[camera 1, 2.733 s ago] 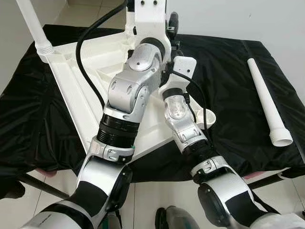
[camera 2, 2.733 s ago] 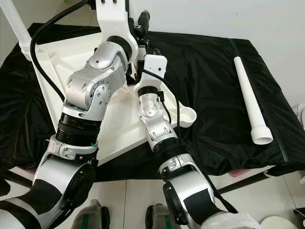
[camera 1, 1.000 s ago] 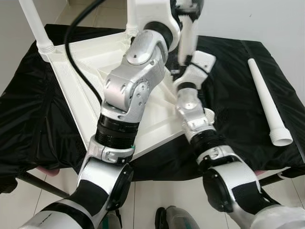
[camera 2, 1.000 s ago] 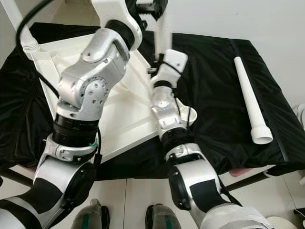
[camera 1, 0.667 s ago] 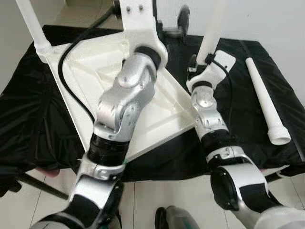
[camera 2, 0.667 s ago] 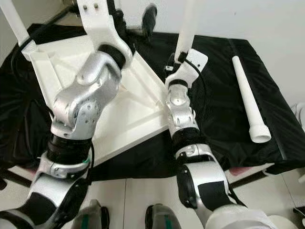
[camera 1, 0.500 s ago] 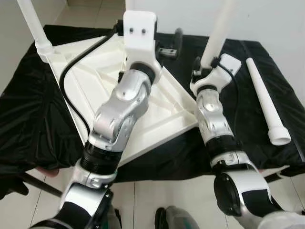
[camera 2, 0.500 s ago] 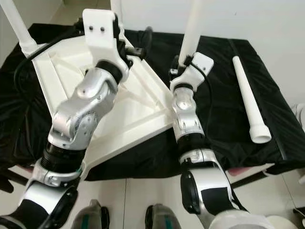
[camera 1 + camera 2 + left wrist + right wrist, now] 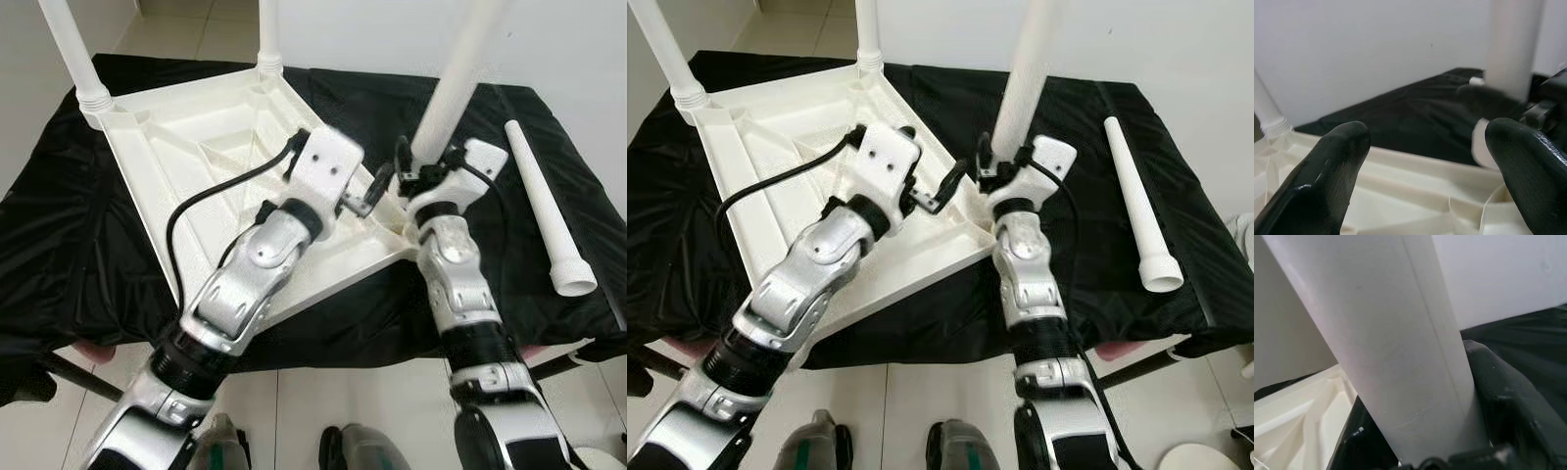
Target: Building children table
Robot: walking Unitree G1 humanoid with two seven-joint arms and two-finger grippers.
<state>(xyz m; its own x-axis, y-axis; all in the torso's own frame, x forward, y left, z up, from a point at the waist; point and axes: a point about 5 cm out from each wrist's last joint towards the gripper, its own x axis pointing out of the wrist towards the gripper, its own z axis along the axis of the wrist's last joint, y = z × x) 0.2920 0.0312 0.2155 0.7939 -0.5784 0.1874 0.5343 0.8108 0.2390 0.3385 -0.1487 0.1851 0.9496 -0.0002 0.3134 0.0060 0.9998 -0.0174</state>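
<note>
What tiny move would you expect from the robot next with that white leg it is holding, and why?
Probably move the white leg sideways to line its lower end up with the corner socket of the upturned tabletop. The right pincer is shut on the leg, holding it nearly upright over that corner, while the left pincer hovers open beside it.
</note>
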